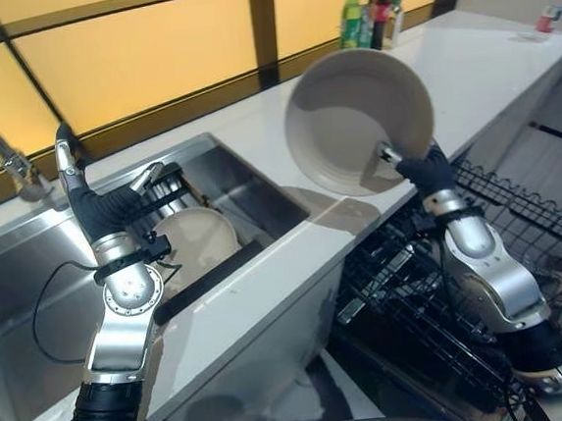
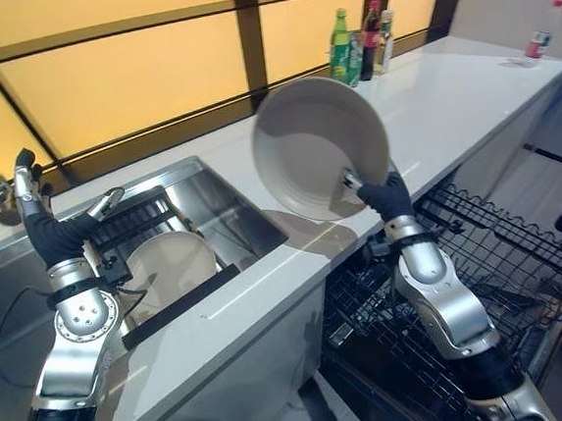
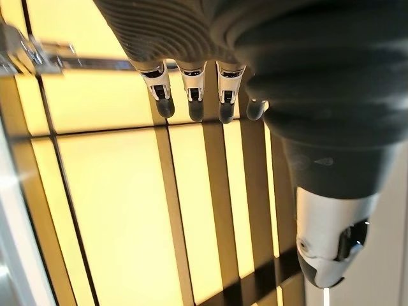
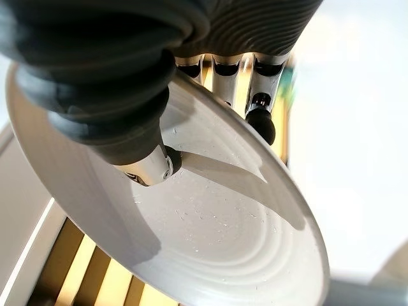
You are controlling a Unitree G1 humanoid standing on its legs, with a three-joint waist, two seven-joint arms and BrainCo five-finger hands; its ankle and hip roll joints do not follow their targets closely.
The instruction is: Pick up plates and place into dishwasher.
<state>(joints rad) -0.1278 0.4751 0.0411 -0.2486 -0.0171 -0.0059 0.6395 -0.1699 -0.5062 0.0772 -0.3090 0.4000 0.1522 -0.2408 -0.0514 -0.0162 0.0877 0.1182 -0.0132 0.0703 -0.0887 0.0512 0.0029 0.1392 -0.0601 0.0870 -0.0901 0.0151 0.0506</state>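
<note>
Right hand [image 2: 383,194] pinches one plate [image 2: 320,148] at its rim, held aloft above the tabletop [image 2: 449,107], not yet in the dishwasher rack [image 2: 501,250]; second plate [image 2: 173,264] remains in the sink [image 2: 220,191]; left hand [image 2: 51,226] raised, released, empty.

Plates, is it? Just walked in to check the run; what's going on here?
The right robot hand pinches the rim of a pale plate, holding it up on edge above the white counter, beside the open dishwasher's black wire rack. Another plate still sits in the steel sink. The left robot hand is raised over the sink, fingers relaxed and holding nothing.
</note>
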